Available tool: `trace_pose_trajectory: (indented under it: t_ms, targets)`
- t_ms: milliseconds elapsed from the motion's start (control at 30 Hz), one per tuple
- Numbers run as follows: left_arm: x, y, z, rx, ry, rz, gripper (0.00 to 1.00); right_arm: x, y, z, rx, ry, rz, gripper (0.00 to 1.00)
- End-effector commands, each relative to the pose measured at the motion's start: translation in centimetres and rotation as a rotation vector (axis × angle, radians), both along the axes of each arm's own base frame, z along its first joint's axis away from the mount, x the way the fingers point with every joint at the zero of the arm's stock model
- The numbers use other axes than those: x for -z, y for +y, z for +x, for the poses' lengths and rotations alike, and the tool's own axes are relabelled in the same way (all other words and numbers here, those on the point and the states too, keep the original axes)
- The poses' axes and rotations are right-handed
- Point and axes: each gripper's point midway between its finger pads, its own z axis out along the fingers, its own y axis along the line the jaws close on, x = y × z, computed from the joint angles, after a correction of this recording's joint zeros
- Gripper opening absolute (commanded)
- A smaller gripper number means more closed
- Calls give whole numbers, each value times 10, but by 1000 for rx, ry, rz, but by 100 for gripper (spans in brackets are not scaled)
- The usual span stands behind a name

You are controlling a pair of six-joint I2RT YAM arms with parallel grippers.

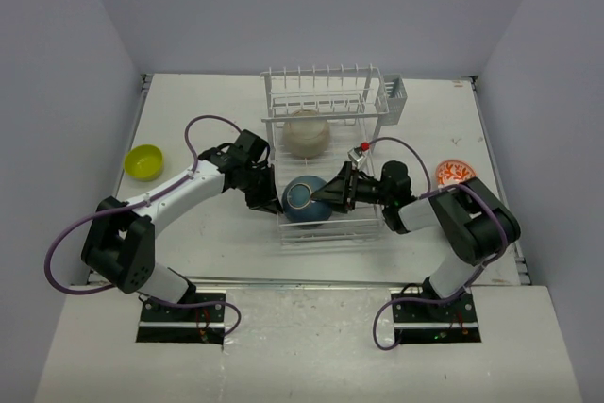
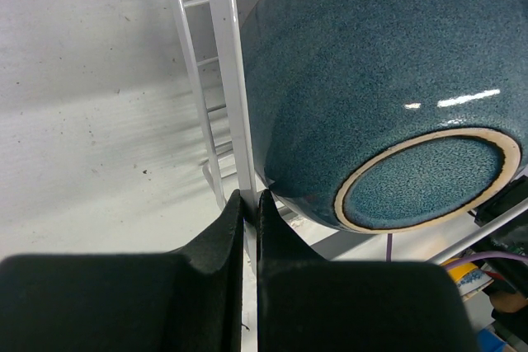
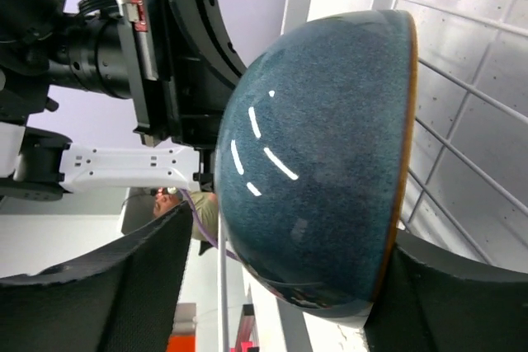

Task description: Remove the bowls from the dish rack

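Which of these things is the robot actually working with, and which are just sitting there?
Part of the job:
- dish rack, clamped by the left gripper
- blue bowl, straddled by the right gripper
- beige bowl, in the rack

Just there:
- yellow-green bowl and patterned bowl, on the table
- grey side caddy
- purple cables

My left gripper [image 1: 272,203] is pinched closed on the left edge of the rack [image 1: 321,71]; my right gripper [image 1: 332,191] reaches in from the right, jaws spread.

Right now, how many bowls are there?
4: yellow-green bowl on the table, left; beige bowl and dark blue bowl in the dish rack; orange-patterned bowl on the table, right. More may be hidden.
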Motion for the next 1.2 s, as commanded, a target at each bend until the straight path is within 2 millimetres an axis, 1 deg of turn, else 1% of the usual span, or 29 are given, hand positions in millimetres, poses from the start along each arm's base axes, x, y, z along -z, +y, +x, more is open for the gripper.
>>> trace_pose_trajectory:
  t_ms: [0, 33, 100, 133, 267, 300, 333, 367, 400, 467, 667, 833, 867, 933, 967, 1033, 1067, 1100, 1133, 1167]
  targets:
    - [32, 8, 14, 32, -59, 81, 0, -19, 5, -6, -46, -56, 74, 68]
    - [33, 8, 14, 33, -57, 80, 0, -18, 5, -6, -46, -47, 74, 60]
    - [33, 8, 13, 32, -57, 82, 0, -17, 5, -6, -48, -48, 81, 54]
    - [33, 8, 14, 32, -59, 79, 0, -17, 5, -6, -48, -42, 82, 47]
    - [34, 8, 12, 34, -53, 76, 0, -19, 6, -6, -60, -38, 102, 33]
    - [35, 8, 12, 33, -53, 77, 0, -19, 7, -6, -67, -31, 111, 21]
    - [35, 7, 12, 34, -54, 75, 0, -19, 7, -6, -69, -29, 115, 12]
    - [35, 7, 12, 34, -54, 75, 0, -20, 8, -7, -78, -27, 117, 6]
    - [35, 7, 13, 34, -55, 73, 0, -20, 8, -7, -80, -20, 121, 4]
    - [34, 7, 13, 33, -56, 71, 0, -18, 8, -6, -81, -11, 124, 0]
    - [34, 6, 13, 34, -58, 67, 0, -23, 9, -8, -104, -11, 143, 0]
    - [34, 4, 15, 36, -63, 60, 0, -37, 8, -13, -127, -49, 163, 0]
    - [34, 4, 15, 36, -66, 59, 0, -45, 8, -14, -128, -70, 172, 0]
    - [36, 3, 15, 38, -63, 56, 0, -53, 7, -17, -137, -91, 174, 0]
    - [36, 3, 15, 36, -63, 52, 0, -64, 6, -19, -138, -120, 178, 0]
    - [37, 1, 15, 40, -62, 46, 0, -76, 5, -22, -142, -153, 175, 0]
    - [37, 1, 16, 40, -65, 43, 0, -74, 4, -22, -137, -142, 147, 0]
    - [37, 0, 16, 40, -65, 43, 0, -93, 3, -25, -139, -203, 155, 0]
    - [36, 0, 18, 41, -71, 40, 0, -99, 2, -26, -140, -216, 142, 0]
    - [37, -1, 18, 41, -71, 40, 0, -109, 0, -27, -130, -248, 111, 0]
